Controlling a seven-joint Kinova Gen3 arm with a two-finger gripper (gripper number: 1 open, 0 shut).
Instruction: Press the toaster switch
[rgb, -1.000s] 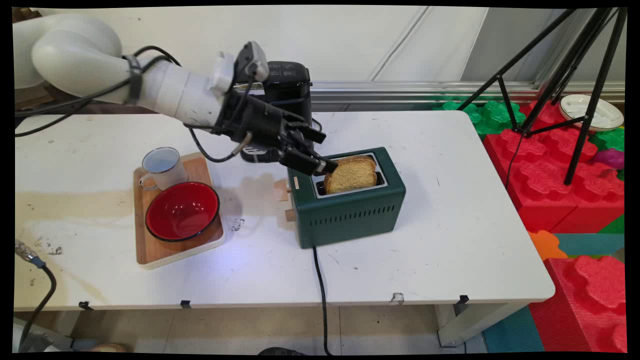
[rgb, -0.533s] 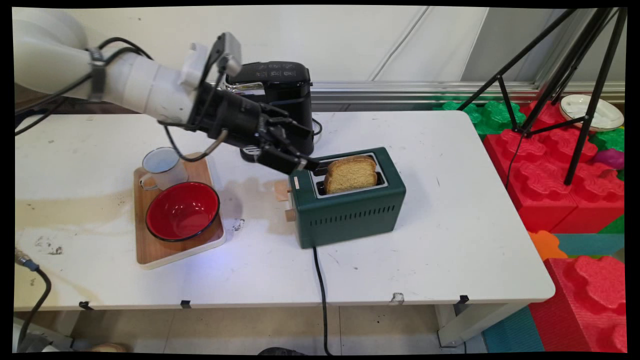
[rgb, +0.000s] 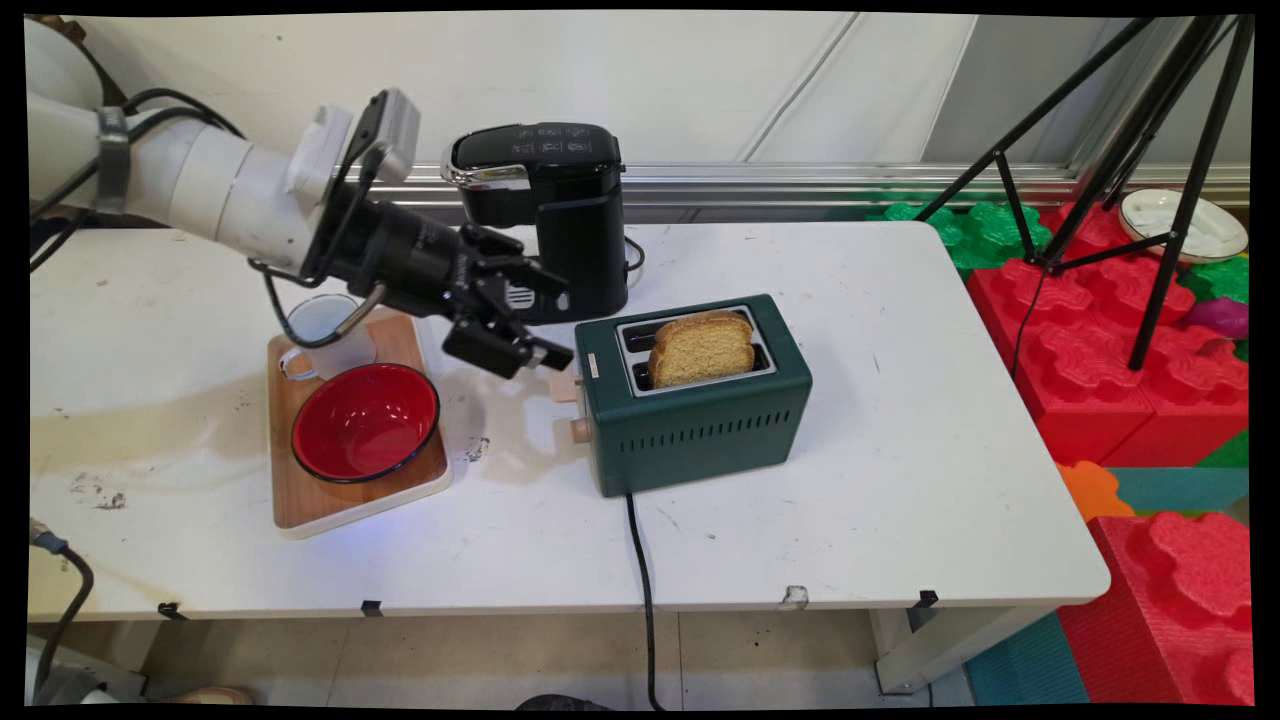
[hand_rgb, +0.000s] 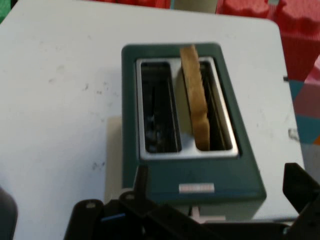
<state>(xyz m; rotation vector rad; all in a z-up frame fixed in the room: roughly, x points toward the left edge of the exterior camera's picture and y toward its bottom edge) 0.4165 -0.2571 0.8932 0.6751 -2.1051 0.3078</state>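
A dark green toaster (rgb: 700, 420) stands mid-table with one slice of brown toast (rgb: 702, 348) sticking up from its nearer slot; the other slot is empty. My gripper (rgb: 562, 322) hovers just left of the toaster's end, above its wooden lever (rgb: 565, 383), open and holding nothing. In the hand view the toaster (hand_rgb: 240, 165) lies straight ahead, the toast (hand_rgb: 195, 95) stands in the right slot, and my gripper (hand_rgb: 218, 176) shows both fingers spread wide at the bottom edge.
A black coffee machine (rgb: 560, 220) stands right behind the gripper. To the left is a wooden tray (rgb: 300, 510) with a red bowl (rgb: 365, 422) and a white mug (rgb: 325, 335). The toaster's cord (rgb: 640, 570) runs off the front edge. A tripod (rgb: 1100, 150) and red foam blocks (rgb: 1120, 380) sit at right.
The gripper has drawn back to the left, from beside the toast to beyond the toaster's left end. The toast stays in its slot. The fingers remain open.
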